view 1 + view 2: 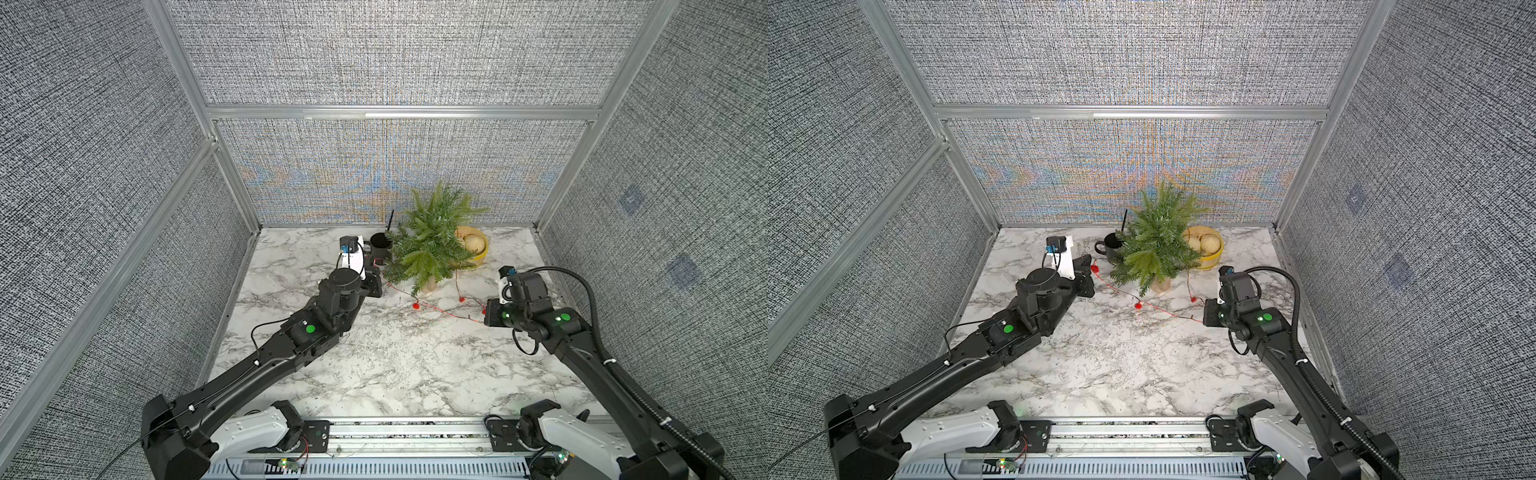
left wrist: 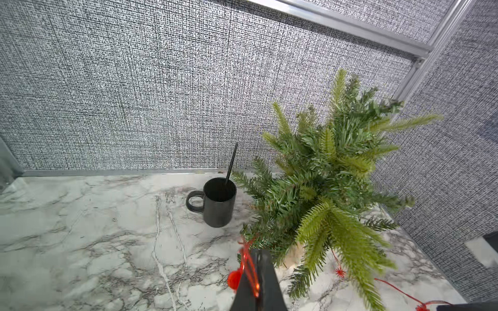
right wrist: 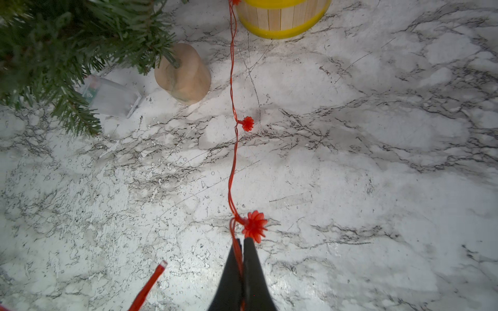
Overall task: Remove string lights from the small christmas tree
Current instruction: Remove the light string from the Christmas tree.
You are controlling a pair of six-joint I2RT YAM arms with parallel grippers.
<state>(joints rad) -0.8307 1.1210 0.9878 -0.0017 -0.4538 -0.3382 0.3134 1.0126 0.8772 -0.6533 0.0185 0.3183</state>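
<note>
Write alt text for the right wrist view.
The right gripper is shut on the red string lights; the wire runs over the marble table, past the tree's wooden base and a clear plastic box, toward a yellow-banded tub.

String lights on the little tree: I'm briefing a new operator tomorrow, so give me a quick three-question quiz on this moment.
1. True or false: the left gripper and the right gripper are each shut on the string lights.
2. What stands in the black mug?
3. The clear plastic box lies: A) in the black mug; B) on the table beside the wooden base of the small christmas tree; C) in the left gripper.

Key: 1 true; 2 a thin black stick; 3 B.
</note>
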